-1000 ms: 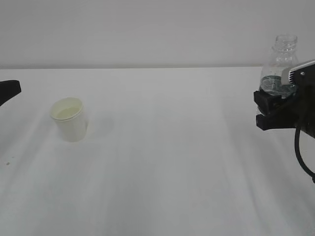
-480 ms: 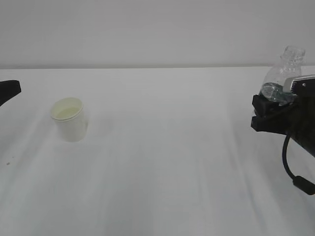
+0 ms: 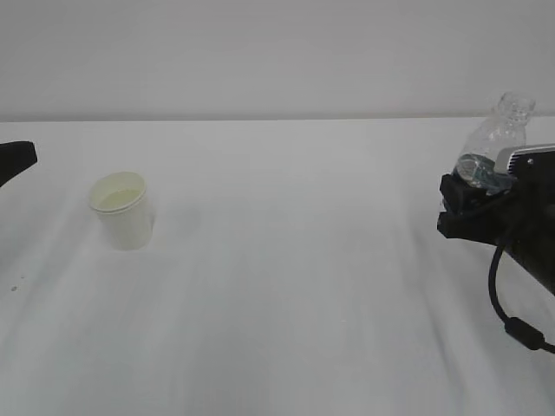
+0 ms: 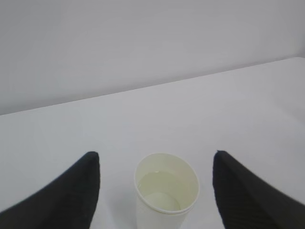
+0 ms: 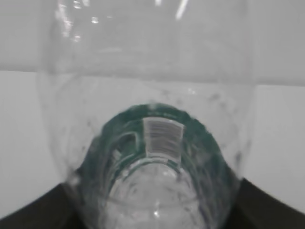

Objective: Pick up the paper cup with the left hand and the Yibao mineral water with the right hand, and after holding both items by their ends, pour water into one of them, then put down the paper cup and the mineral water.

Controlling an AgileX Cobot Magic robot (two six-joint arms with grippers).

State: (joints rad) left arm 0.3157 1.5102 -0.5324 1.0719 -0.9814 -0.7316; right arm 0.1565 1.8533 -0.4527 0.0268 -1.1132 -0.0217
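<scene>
The paper cup (image 3: 123,209) stands upright on the white table at the left, with some water in it. In the left wrist view the paper cup (image 4: 166,188) sits ahead of and between my left gripper's (image 4: 155,153) two black fingers, which stand wide open and clear of it. Only a black tip of the left gripper (image 3: 16,159) shows at the exterior view's left edge. My right gripper (image 3: 461,206) is shut on the lower body of the Yibao mineral water (image 3: 496,137), which leans to the right, its capless neck up. Its green label (image 5: 143,138) shows in the lower middle of the right wrist view.
The white table (image 3: 295,286) runs back to a plain pale wall. A black cable (image 3: 507,316) loops down from the right arm at the right edge.
The right gripper has sunk slightly with the bottle, and the bottle has tipped further to the right. The cup and the left gripper have not moved.
</scene>
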